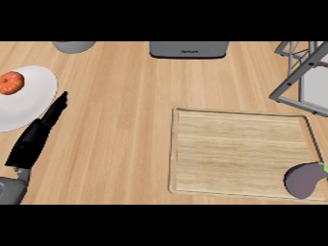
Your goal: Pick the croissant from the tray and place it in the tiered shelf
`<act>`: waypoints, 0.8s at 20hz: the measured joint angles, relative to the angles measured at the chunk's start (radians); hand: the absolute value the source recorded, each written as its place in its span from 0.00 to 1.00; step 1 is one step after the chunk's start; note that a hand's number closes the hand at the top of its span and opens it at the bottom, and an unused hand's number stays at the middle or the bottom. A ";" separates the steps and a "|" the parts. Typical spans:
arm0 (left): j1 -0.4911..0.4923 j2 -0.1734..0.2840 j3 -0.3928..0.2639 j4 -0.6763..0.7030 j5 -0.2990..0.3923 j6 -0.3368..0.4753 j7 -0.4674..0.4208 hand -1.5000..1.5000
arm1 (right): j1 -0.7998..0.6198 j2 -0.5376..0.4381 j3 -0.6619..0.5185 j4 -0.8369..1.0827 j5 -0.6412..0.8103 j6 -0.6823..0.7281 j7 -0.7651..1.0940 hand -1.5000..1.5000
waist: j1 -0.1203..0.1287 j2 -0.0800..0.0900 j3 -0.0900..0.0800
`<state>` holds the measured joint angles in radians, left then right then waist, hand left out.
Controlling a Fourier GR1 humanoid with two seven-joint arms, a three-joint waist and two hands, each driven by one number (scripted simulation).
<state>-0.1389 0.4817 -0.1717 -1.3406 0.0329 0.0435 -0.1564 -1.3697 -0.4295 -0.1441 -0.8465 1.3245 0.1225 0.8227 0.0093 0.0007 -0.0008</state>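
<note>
We observe the wooden surface (124,96) from steeply above. Our left hand (38,132) shows at the left side of the view, coming in from the lower left corner; its fingers (58,103) are straight and released, holding nothing, with the tips lying at the edge of a white plate (24,103). On the far left part of that plate sits a red-orange fruit, apparently an apple (10,82). Our right hand does not show in this view.

The wooden tray (237,149) lies at the lower right. We see no croissant on it or elsewhere in view; we cannot tell where it is. The only item on the tray is a dark purple eggplant (305,180) with a green stem, in the near right corner, touching the tray's rim.

The grey metal tiered shelf (309,77) stands at the upper right, beyond the tray and apart from it. At the far edge we note a dark grey appliance (188,49) at centre and a grey round vessel (73,46) to its left, both cut off by the view.
</note>
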 measured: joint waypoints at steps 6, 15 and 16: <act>-0.004 -0.023 0.003 -0.005 -0.021 0.002 0.008 0.50 | -0.011 -0.095 -0.025 0.086 0.000 0.065 -0.045 1.00 | 0.001 0.002 0.000; 0.006 -0.047 0.020 0.009 -0.046 -0.015 -0.017 0.50 | 0.071 -0.189 -0.072 0.141 -0.034 0.033 -0.159 1.00 | 0.000 0.002 0.001; -0.014 -0.048 0.027 0.022 -0.045 -0.021 -0.010 0.50 | 0.084 -0.194 -0.080 0.143 -0.044 0.028 -0.175 1.00 | -0.002 0.002 0.001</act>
<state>-0.1526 0.4333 -0.1443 -1.3184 -0.0126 0.0230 -0.1659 -1.2854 -0.6230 -0.2240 -0.7033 1.2810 0.1501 0.6480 0.0072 0.0028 -0.0001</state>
